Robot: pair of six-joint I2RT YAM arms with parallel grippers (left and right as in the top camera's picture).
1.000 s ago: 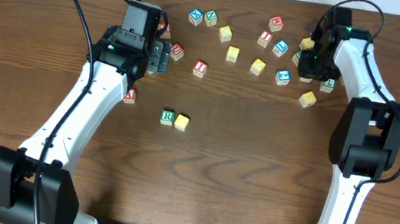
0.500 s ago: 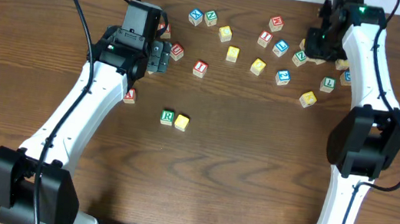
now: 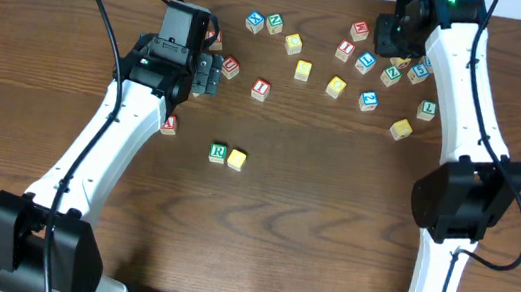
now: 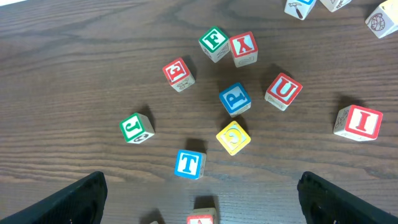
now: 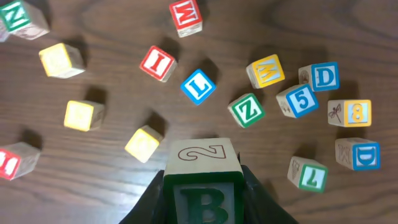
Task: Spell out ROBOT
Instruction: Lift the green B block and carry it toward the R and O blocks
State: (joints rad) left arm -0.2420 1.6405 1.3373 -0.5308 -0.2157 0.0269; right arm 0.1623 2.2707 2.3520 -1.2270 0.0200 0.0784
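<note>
A green R block (image 3: pixel 218 152) and a yellow block (image 3: pixel 237 159) whose letter I cannot read sit side by side at the table's middle. My right gripper (image 3: pixel 396 33) is at the far right, raised over the scattered blocks. In the right wrist view it (image 5: pixel 203 186) is shut on a green B block (image 5: pixel 202 202) with a 2 on its top face. My left gripper (image 3: pixel 211 74) is open and empty at the far left. In the left wrist view it (image 4: pixel 199 202) hovers just short of a blue T block (image 4: pixel 188 164).
Loose blocks lie under the right gripper: a blue L (image 5: pixel 198 86), a green Z (image 5: pixel 247 110), a red I (image 5: pixel 157 63) and several yellow ones. Ahead of the left gripper lie a blue P (image 4: pixel 235 99), a red U (image 4: pixel 283 91) and a green J (image 4: pixel 137 127).
My right arm has swung toward the far edge and to the left, carrying its block away from the right-hand blocks. The left arm has not moved.
</note>
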